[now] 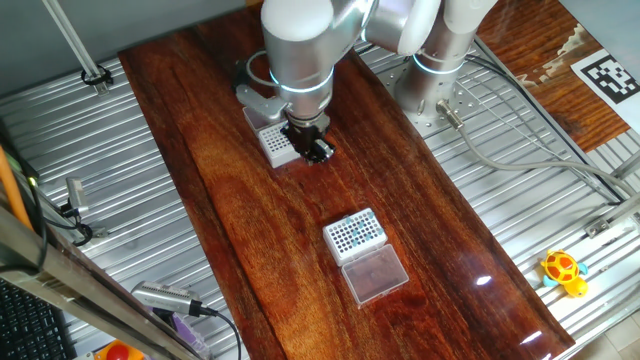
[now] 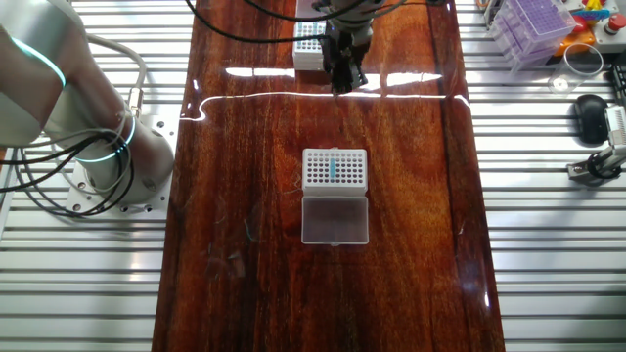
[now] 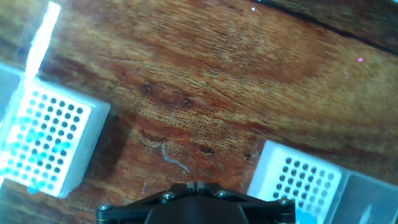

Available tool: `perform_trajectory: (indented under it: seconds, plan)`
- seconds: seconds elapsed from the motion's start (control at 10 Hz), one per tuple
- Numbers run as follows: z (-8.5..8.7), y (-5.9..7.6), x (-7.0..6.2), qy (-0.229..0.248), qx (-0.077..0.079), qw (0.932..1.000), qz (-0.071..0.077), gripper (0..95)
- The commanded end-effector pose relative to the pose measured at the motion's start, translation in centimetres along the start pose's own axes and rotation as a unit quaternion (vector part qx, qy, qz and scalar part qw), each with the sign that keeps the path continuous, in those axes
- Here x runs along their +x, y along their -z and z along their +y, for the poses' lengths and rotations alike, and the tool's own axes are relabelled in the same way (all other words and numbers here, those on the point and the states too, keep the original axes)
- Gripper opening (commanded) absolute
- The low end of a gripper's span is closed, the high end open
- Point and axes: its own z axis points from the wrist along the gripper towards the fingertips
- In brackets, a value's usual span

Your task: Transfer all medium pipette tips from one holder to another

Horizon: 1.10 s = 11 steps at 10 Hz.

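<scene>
Two white racks stand on the wooden table. The far rack (image 1: 278,143) (image 2: 309,44) (image 3: 46,140) holds several blurred teal medium pipette tips (image 3: 37,146). The near rack (image 1: 355,232) (image 2: 335,168) (image 3: 301,180) has a few teal tips (image 2: 333,171) in its middle, and its clear lid (image 1: 374,272) (image 2: 335,217) lies open beside it. My gripper (image 1: 318,150) (image 2: 344,78) (image 3: 194,186) hangs well above bare wood just beside the far rack, on the side toward the near rack. Its fingertips are pressed together, and no tip shows between them.
Ribbed metal panels flank the wooden strip. A purple tip box (image 2: 533,24) and a black mouse (image 2: 590,115) lie on one side, a yellow toy (image 1: 563,270) on the other. The arm's base (image 1: 432,85) and its cables (image 1: 520,150) sit beside the wood.
</scene>
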Motion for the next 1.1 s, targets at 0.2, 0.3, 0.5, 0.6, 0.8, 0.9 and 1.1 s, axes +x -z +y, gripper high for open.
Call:
perform_trajectory:
  seconds: [0.2, 0.3, 0.5, 0.6, 0.8, 0.9, 1.1]
  plan:
    - [5.3, -1.4, -3.5, -0.060, -0.007, 0.9981, -0.009, 19.0]
    - [5.6, -1.4, -3.6, -0.059, 0.002, 0.9982, -0.005, 19.0]
    - [5.6, -1.4, -3.6, -0.031, 0.003, 0.9995, 0.000, 0.0]
    - [5.6, -1.4, -3.6, -0.019, -0.003, 0.9998, -0.001, 0.0]
    - [7.2, -1.7, -3.7, -0.028, -0.015, 0.9995, -0.008, 19.0]
    - [8.4, -2.1, -4.0, -0.036, -0.013, 0.9993, -0.007, 19.0]
    - [10.3, -3.1, -4.1, -0.044, -0.011, 0.9990, -0.005, 19.0]
